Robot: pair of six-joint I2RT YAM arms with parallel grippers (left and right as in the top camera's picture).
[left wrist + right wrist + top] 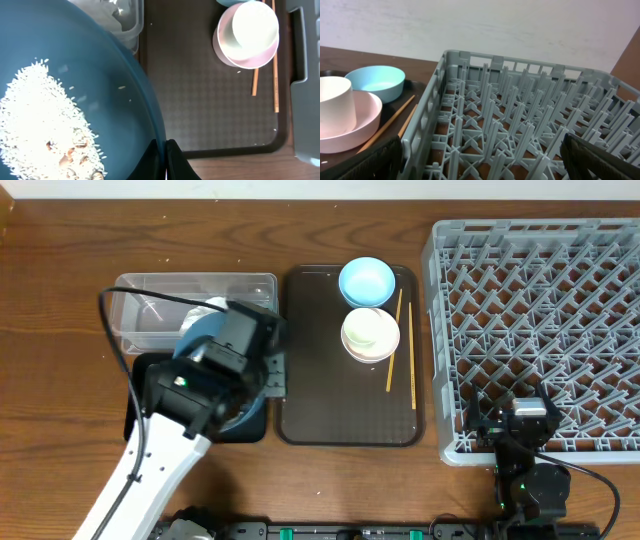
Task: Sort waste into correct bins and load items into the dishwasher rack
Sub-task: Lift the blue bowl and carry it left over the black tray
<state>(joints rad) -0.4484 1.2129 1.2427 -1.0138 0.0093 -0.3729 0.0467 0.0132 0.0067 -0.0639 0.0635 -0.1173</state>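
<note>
My left gripper (165, 157) is shut on the right rim of the large deep-blue bowl (100, 100), one finger inside and one outside. Loose white rice (40, 130) lies heaped in that bowl. From overhead the bowl (197, 332) hangs over the black tray (245, 430), beside the clear tub (150, 290), which holds white tissue (112, 10). The light-blue bowl (366, 280) and the white cup (368, 328) inside the pink-rimmed bowl (372, 352) stand on the brown serving tray (340, 400). My right gripper (482, 160) is open over the front-left corner of the grey rack (540, 320).
Two wooden chopsticks (411, 355) lie along the right side of the brown tray, next to the rack's left wall (422, 125). The rack's upright pegs (520, 105) fill the space under the right gripper. The left arm (140, 470) crosses the front-left of the table.
</note>
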